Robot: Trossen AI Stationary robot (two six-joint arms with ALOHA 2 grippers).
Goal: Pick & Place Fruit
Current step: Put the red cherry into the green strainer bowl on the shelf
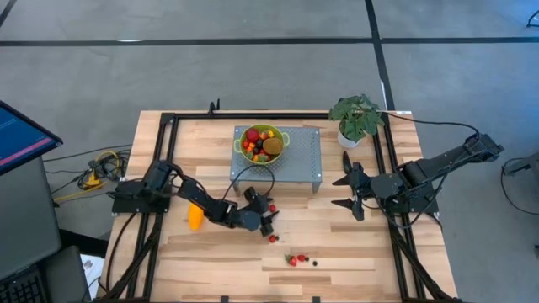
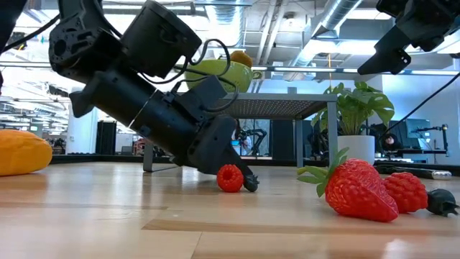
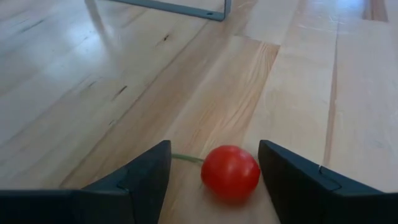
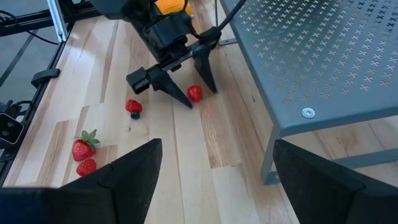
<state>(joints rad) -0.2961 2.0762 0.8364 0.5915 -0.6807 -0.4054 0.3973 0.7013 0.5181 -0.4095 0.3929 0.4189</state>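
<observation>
Near the centre of the high view, just below the grey metal stand [image 1: 290,160], the left gripper [image 1: 268,215] is lowered to the wooden table [image 1: 354,252] with its fingers spread wide on either side of a small round red fruit [image 3: 230,172], which sits on the wood between them, a thin green stem pointing toward the left finger [image 3: 146,174]. Whether either finger touches it cannot be told. Left of the arm lies a long orange fruit [image 1: 195,216], its long axis running roughly up and down the frame. Strawberries [image 1: 293,259] and small berries lie lower centre. A green bowl [image 1: 262,144] of fruit sits on the stand. The right gripper [image 1: 352,192] waits wide open at centre right, below the potted plant [image 1: 355,118].
</observation>
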